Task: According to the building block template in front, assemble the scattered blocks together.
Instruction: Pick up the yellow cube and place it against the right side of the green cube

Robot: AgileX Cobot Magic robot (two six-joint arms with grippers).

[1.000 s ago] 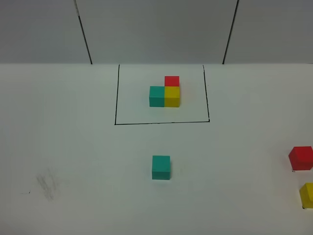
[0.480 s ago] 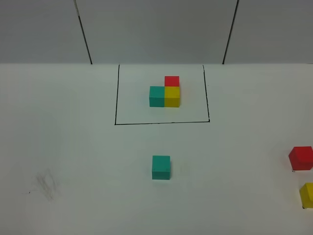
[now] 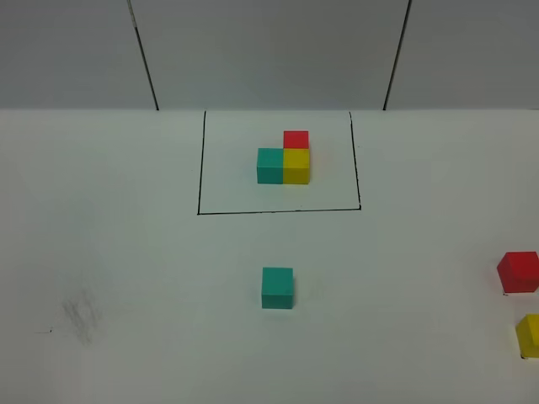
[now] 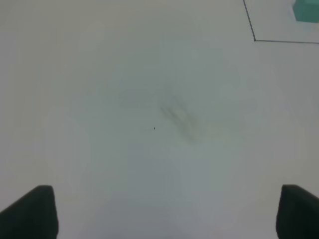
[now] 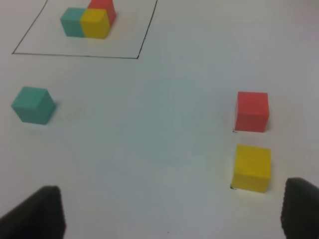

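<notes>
On the white table: three loose cubes, both grippers empty

Nearest the robot, the left gripper [image 4: 164, 213] and the right gripper [image 5: 172, 213] each show two dark fingertips spread wide with nothing between them. Both are open and hold nothing, and neither appears in the high view.

Take the teal cube [image 3: 277, 287] at mid-table as the dial's centre. The yellow cube [image 3: 530, 335] sits at about 4 o'clock, closest to the near edge. The red cube [image 3: 518, 272] is just beyond it at 3 o'clock, near it but apart. A faint grey smudge [image 3: 82, 316] marks the table [image 3: 152, 252] at 8 o'clock. Farthest, at 12 o'clock, the building block template [image 3: 284, 157] stands inside its black rectangle [image 3: 278, 210], with teal touching yellow and red behind the yellow.

The loose cubes look small, rigid and probably light, with flat, smooth faces that could slip under a skewed pinch. I judge the best hold to be across two opposite side faces, centred, with the fingers square to them. For yellow and red, the 3 and 9 o'clock faces look safest, since a finger dropped into the gap between them might nudge the neighbour.
</notes>
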